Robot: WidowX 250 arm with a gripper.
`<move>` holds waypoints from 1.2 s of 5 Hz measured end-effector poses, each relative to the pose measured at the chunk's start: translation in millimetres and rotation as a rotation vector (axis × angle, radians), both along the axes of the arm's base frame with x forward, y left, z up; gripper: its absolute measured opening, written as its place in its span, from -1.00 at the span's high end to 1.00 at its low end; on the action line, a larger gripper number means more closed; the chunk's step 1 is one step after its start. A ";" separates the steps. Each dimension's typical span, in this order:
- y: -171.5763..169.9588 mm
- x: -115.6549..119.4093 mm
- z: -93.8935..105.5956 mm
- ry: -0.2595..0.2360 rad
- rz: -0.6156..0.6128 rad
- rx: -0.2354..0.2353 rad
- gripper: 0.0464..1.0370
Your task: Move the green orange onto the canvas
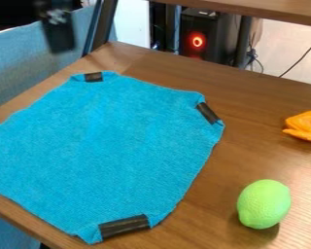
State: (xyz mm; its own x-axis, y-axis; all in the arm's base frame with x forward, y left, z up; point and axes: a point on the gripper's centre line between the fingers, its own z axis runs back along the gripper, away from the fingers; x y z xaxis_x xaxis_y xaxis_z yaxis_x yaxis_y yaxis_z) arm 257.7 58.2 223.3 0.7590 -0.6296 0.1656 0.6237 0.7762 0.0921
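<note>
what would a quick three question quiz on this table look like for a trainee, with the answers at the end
1. True or false: the bright green, rough-skinned fruit rests on the brown wooden table, beside the blue fabric cloth.
2. Multiple choice: what sits along the cloth's edge?
a) white plastic clips
b) strips of black tape
c) red round pins
3. Fill in the blank: behind the fruit, farther from the camera, lies a small object coloured ____.
Key: 1 true; 2 b; 3 orange
</note>
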 end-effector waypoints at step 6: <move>-200.9 4.7 -92.1 0.188 -0.031 0.064 -0.92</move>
State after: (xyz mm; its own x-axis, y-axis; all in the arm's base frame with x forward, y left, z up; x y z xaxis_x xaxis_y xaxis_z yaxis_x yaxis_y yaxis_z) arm 262.4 -142.7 131.2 0.7529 -0.6579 -0.0183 0.6581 0.7526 0.0204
